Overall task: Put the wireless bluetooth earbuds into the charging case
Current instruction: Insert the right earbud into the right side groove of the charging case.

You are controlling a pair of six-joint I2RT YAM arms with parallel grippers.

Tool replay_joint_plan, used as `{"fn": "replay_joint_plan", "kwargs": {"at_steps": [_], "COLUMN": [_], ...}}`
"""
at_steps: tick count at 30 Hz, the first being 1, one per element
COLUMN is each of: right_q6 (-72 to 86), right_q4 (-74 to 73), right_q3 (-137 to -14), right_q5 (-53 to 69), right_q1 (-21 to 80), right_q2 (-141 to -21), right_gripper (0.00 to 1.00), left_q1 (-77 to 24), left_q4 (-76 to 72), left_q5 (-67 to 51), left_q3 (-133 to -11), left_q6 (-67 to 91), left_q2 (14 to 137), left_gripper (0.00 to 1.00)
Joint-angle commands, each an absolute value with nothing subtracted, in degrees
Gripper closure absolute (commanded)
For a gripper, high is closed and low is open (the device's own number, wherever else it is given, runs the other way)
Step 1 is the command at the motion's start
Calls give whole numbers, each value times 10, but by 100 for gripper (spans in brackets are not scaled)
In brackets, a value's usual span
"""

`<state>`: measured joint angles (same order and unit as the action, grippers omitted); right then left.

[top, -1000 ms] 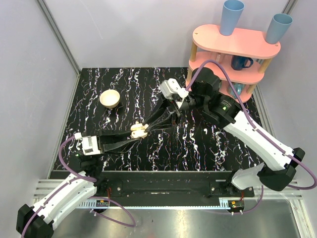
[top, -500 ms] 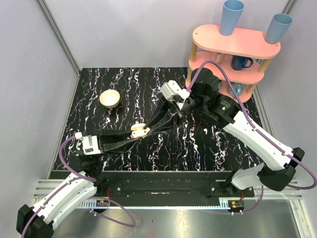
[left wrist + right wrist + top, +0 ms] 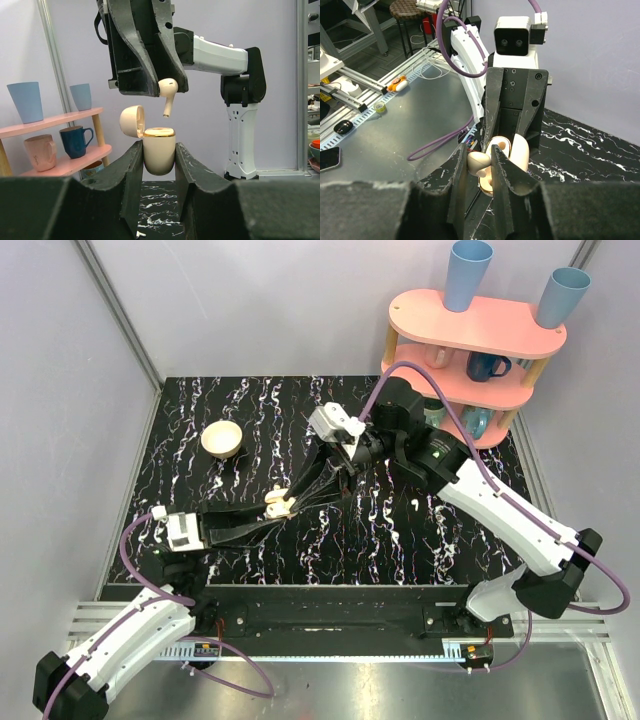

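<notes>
Seen from above, the left pincer [image 3: 283, 505] reaches across the black marbled worktop [image 3: 250, 400] and clamps the cream charging case [image 3: 278, 502] between its fingers. The right pincer [image 3: 300, 492] slants down from the far right until its tips are directly over the case. A wooden bowl [image 3: 222, 438] sits to the far left. A pink shelf [image 3: 475, 325] at the far right carries two blue cups [image 3: 468, 275] and a navy mug [image 3: 487, 366].

From the left wrist, the case stands upright, squeezed on both sides by the left pincer's fingers [image 3: 131, 165], with its lid [image 3: 132, 121] swung open to the left. The right pincer hangs directly above, closed on a cream earbud [image 3: 168, 102]. It grips the earbud by the head, and the stem points down just above the case's open mouth without touching it.

From the right wrist, the right pincer's fingers [image 3: 462, 170] are drawn close together with the earbud pinched between them. The open case shows pale just beyond and below, held in the left pincer, with the left arm's white camera housing [image 3: 515, 40] behind.
</notes>
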<state>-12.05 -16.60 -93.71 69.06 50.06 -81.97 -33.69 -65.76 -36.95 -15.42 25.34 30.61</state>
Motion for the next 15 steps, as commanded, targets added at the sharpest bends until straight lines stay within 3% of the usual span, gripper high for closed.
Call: {"fn": "replay_joint_plan", "kwargs": {"at_steps": [1,15], "right_q6": [-127,-198], "right_q4": [-175,-274], "right_q3": [-948,-975], "right_q5": [692,638], "right_q1": [498,497], "right_q2": [-827,-840], "right_gripper": [82,83], "left_q1": [-338,-337], "left_q4": [-692,-698], "left_q5": [-371,-372], "left_q3": [-182,-186], "left_q6": [260,264], "left_q2": [314,312], "left_gripper": [100,100]}}
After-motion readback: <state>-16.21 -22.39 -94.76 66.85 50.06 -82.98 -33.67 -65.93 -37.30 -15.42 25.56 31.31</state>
